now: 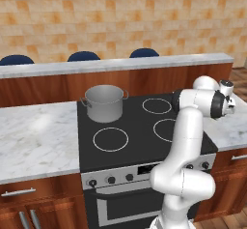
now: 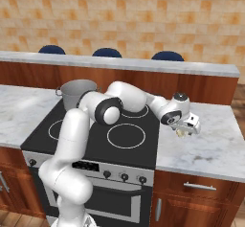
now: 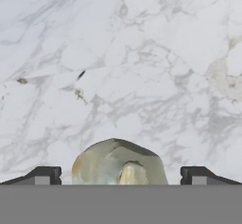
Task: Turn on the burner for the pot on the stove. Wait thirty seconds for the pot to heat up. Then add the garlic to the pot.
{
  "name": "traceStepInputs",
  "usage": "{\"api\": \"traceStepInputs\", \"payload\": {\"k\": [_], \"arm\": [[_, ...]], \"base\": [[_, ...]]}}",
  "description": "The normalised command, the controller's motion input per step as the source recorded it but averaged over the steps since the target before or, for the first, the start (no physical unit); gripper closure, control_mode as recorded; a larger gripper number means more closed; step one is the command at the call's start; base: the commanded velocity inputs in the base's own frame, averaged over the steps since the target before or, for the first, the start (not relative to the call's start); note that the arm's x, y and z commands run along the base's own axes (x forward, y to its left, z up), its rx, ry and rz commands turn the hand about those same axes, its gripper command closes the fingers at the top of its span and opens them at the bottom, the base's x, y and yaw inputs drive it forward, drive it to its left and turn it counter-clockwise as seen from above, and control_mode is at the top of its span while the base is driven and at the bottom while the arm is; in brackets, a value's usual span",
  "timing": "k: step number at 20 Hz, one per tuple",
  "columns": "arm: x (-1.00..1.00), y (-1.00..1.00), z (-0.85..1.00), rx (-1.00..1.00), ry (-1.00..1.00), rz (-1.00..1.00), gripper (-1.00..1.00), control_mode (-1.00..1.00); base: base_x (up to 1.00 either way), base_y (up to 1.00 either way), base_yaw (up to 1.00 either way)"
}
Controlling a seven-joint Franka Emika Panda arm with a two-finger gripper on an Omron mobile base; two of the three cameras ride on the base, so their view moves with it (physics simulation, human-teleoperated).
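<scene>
On the marble worktop [image 2: 210, 144] right of the stove [image 2: 86, 130], about midway from front to back, the gripper [image 2: 184, 132] hangs over the garlic [image 3: 119, 164], fingers [image 3: 45, 175] spread either side, seemingly ready to close; the pot [image 1: 103, 102] waits on the stove's back-left ring

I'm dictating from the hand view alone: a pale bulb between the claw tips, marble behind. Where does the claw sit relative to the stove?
Observer: The claw hangs low over the marble counter, just right of the stove.
Operator: Where's the pot?
Observer: The pot stands on the stove's back left ring, across the cooktop from the claw.
Operator: Any ring glowing red?
Observer: None of the three bare rings glows red; the ring under the pot is hidden.
</scene>
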Motion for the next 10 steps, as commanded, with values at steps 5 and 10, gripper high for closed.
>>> {"api": "traceStepInputs", "payload": {"k": [5,10], "arm": [[0.00,0.00,0.00,0.00,0.00,0.00,-1.00,-1.00],[0.00,0.00,0.00,0.00,0.00,0.00,-1.00,-1.00]], "base": [[0.00,0.00,0.00],[0.00,0.00,0.00]]}}
